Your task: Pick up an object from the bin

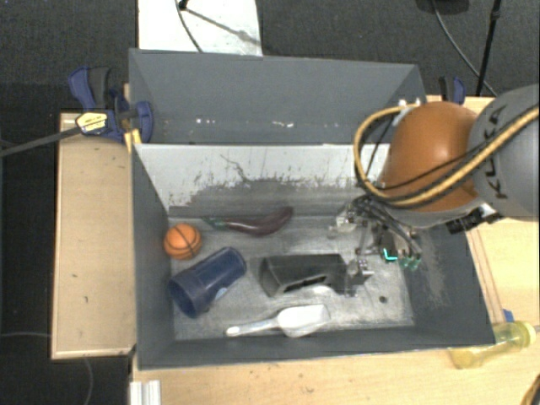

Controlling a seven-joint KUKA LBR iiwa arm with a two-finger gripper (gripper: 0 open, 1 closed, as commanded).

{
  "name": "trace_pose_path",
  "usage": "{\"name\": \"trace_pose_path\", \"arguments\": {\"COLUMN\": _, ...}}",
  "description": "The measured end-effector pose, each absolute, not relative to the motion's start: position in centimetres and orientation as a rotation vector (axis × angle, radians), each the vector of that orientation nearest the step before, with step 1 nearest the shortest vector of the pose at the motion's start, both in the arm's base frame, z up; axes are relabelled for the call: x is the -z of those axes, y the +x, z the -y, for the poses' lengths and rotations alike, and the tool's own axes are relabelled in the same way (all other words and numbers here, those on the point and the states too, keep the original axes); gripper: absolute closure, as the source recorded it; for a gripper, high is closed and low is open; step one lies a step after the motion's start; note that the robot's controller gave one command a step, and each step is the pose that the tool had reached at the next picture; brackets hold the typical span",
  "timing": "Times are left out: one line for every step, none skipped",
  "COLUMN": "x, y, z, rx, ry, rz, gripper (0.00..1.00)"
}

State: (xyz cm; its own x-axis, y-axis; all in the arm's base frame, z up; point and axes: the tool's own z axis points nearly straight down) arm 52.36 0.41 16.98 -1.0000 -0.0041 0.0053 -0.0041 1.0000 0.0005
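The pincer (359, 277) is down at the right end of a black boxy object (299, 274) in the grey bin (278, 99), with a white scoop (287, 321) just below it, a tipped blue cup (207, 281) and orange ball (182, 240) further left, and a dark purple curved thing (253, 222) behind.

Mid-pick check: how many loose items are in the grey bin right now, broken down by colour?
Orange: 1, the small orange ball
Blue: 1, the blue plastic cup, lying on its side
Dark purple: 1, the curved dark purple aubergine-shaped piece
Black: 1, the black rectangular block
White: 1, the white plastic scoop
Total: 5
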Motion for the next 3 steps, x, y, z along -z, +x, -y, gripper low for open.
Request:
{"name": "trace_pose_path", "arguments": {"x": -17.4, "y": 52.5, "z": -0.4, "rx": 0.001, "ry": 0.006, "rz": 3.144, "gripper": 0.0}}
{"name": "trace_pose_path", "arguments": {"x": -7.6, "y": 54.4, "z": -1.1, "rx": -0.001, "ry": 0.125, "rz": 3.146, "gripper": 1.0}}
{"name": "trace_pose_path", "arguments": {"x": -7.6, "y": 54.4, "z": -1.1, "rx": -0.001, "ry": 0.124, "rz": 3.146, "gripper": 1.0}}
